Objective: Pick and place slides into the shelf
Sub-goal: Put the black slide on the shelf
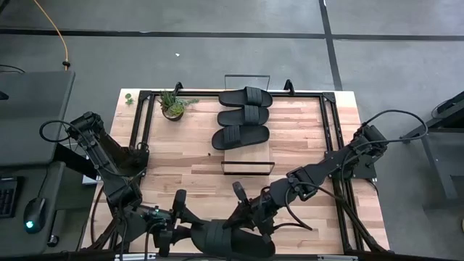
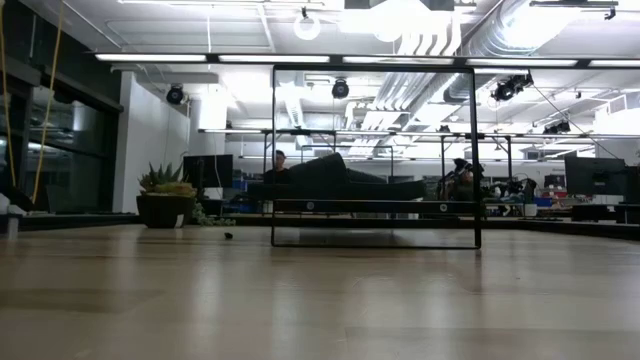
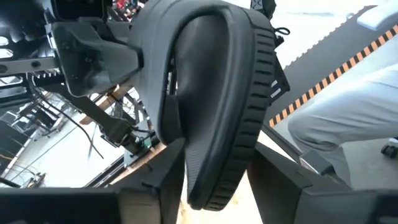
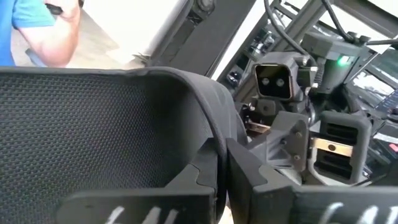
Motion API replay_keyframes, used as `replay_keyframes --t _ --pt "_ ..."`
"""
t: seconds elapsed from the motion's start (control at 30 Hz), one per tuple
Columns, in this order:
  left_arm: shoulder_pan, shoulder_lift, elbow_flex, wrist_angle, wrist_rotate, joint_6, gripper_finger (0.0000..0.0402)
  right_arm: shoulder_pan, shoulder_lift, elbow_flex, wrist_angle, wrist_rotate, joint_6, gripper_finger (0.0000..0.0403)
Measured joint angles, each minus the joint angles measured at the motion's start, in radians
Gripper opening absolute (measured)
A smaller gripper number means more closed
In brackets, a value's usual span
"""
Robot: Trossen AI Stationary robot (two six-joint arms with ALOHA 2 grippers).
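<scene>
Your left gripper and right gripper are both clenched on the same black slide, at the near edge of the table. In the left wrist view you see the fingers pinching its sole; in the right wrist view the fingers clamp its strap. Three other slides lie side by side on the shelf, near a small plant.

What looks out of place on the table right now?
Three slides lie on the shelf, but the front one sits slightly askew. The fourth slide is off the shelf at the table's near edge, held between the left end effector and right end effector.
</scene>
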Motion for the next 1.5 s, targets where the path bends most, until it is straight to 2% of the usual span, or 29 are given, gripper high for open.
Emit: replay_keyframes --t 0.47,0.57,0.77,0.87,0.97,1.07,1.3,1.5 --pt "0.010 0.001 -0.001 -0.001 0.020 0.020 0.0032 -0.031 0.031 0.002 0.032 -0.048 0.026 0.0000" --pt "0.010 0.001 -0.001 -0.014 0.018 0.019 0.0026 -0.037 0.031 0.002 0.022 -0.047 0.027 0.0000" --pt "0.011 0.001 -0.001 -0.028 0.011 0.012 0.0045 -0.038 0.030 0.002 0.015 -0.035 0.026 0.0000" --pt "0.011 0.001 -0.001 -0.052 0.006 0.010 0.0043 -0.036 0.030 0.002 0.002 0.028 0.026 0.0005" --pt "0.011 0.000 -0.001 -0.072 -0.002 0.007 0.0030 -0.036 0.030 0.001 -0.017 0.088 0.023 0.0031" --pt "0.012 0.000 -0.001 -0.100 -0.010 0.007 0.0024 -0.036 0.030 0.000 -0.013 0.160 0.020 0.0074" --pt "0.014 -0.003 0.001 -0.187 -0.113 0.005 0.0037 -0.036 -0.002 -0.001 -0.033 0.336 0.016 0.0171" --pt "0.021 -0.003 0.005 -0.288 -0.166 0.002 0.0026 -0.040 -0.051 -0.003 -0.105 0.385 0.039 0.0204"
